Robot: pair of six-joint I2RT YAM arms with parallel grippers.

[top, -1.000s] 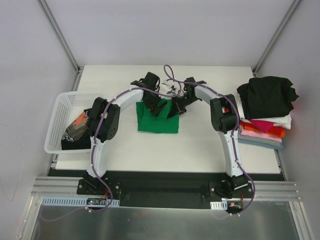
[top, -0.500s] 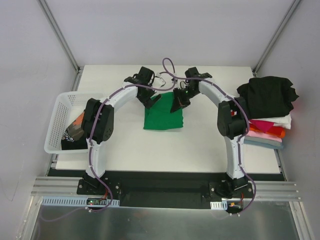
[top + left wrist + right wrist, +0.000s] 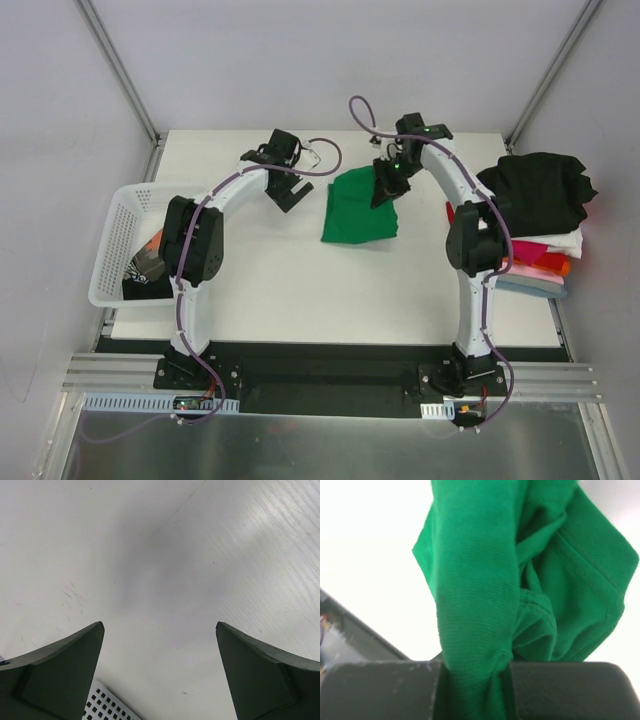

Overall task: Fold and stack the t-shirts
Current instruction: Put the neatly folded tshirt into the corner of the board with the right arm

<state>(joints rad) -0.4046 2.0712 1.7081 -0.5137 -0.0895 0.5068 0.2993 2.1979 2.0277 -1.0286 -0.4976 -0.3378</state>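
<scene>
Found clenched on a bunched edge of the green t-shirt [image 3: 358,212]: right gripper [image 3: 385,185], left of the stack [image 3: 535,195] and well apart from it. Found released and empty: left gripper [image 3: 290,195], farther left of the stack. Recommended: carry level toward the stack, keep the fold closed, lay squarely on top before letting go.

- held t-shirt [image 3: 358,210]: was plain bright green all over, hard to miss
- top t-shirt of the stack [image 3: 535,190]: solid black
- rest of the stack [image 3: 530,256]: showed white, red, pink, a sliver of orange, and pale grey-blue at the bottom
- basket [image 3: 112,225]: white mesh
- t-shirt in the basket [image 3: 150,265]: black with orange and white print
- bench [image 3: 300,290]: was off-white with a few dark scuffs
- arms [image 3: 235,190]: white with black joints
- cables [image 3: 356,106]: purple
- left pincer [image 3: 160,627] and right pincer [image 3: 384,190]: both looked dark grey to black
</scene>
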